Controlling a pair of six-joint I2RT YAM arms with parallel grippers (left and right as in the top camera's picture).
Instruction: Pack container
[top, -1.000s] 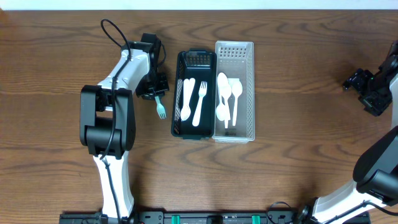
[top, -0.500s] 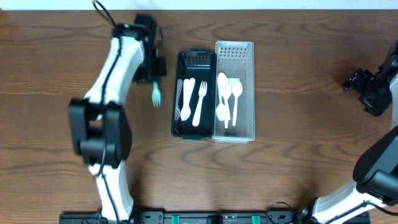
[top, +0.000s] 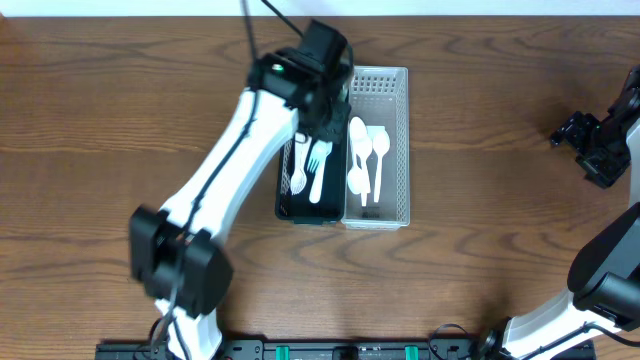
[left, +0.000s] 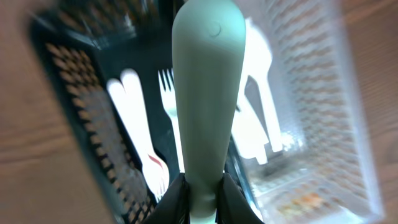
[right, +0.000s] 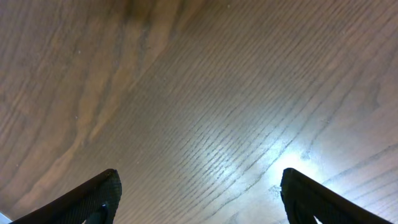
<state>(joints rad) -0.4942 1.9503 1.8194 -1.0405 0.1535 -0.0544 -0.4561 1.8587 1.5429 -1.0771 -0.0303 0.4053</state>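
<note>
In the upper middle of the overhead view, the left gripper (left: 200, 198) is clamped on a pale green fork (left: 205, 87) above the black basket (top: 281, 195). At the right edge, the right gripper (right: 199, 196) has its fingers apart.

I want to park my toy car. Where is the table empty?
Bare wood lies between the white basket and the right gripper, and on the table left of the left arm. It is crowded over the black bin, where the left gripper holds a green fork.
</note>
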